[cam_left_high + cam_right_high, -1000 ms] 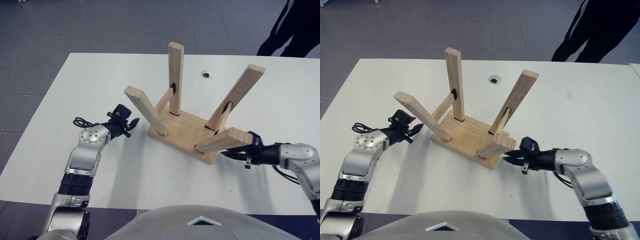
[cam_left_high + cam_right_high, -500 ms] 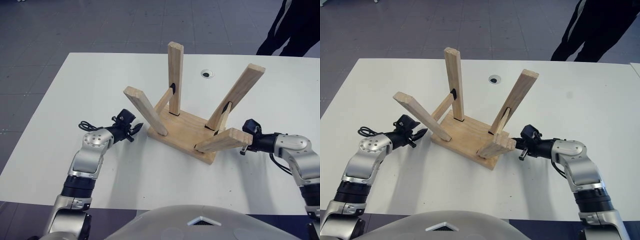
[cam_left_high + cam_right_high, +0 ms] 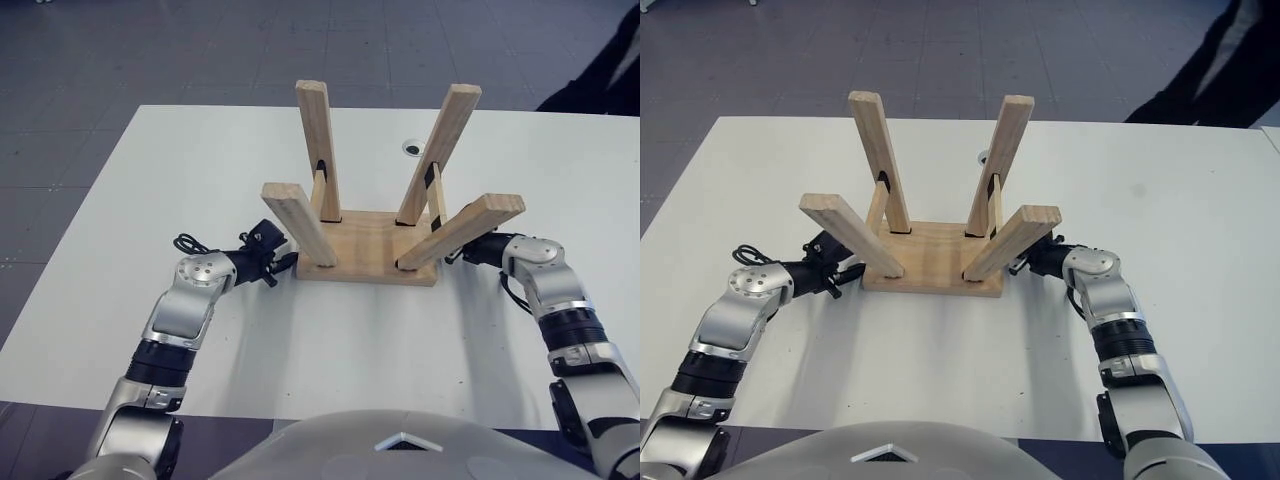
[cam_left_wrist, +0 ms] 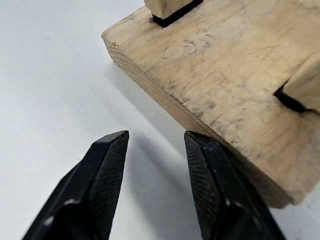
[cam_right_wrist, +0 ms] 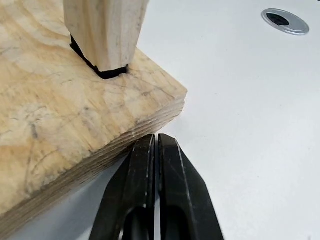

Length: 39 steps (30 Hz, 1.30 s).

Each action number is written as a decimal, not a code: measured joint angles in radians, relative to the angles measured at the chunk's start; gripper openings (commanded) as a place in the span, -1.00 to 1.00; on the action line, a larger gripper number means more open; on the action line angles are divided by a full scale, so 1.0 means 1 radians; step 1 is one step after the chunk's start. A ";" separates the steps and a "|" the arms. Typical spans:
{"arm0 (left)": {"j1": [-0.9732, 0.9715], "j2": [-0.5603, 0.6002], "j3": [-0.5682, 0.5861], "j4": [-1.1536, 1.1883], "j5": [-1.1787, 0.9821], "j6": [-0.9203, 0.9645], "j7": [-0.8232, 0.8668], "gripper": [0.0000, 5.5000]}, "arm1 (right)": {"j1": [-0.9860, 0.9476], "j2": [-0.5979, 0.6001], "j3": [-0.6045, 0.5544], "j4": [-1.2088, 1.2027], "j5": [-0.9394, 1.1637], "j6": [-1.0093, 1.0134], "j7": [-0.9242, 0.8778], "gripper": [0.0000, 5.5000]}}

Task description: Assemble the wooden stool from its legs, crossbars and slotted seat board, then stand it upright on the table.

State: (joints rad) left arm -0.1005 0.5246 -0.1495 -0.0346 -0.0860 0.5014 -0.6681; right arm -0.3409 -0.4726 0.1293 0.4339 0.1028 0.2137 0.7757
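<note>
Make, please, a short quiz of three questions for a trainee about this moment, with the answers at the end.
1. True or false: the stool stands upright on its legs on the table.
2. The left hand, beside the seat board, is: A. open, holding nothing; B. shut on a leg; C. shut on the board.
3. How many legs point upward?
Key: 1. False: it is upside down, with the seat board flat on the table. 2. A. 3. Four.
</note>
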 measured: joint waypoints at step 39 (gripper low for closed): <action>0.135 0.154 0.304 0.106 -0.438 -0.306 -0.570 0.51 | 0.316 -0.303 -0.305 -0.533 0.412 0.389 0.336 -0.17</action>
State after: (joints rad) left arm 0.0345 0.6782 0.1540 0.0710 -0.5242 0.1954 -1.2379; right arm -0.0248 -0.7754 -0.1754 -0.0992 0.5152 0.6025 1.1119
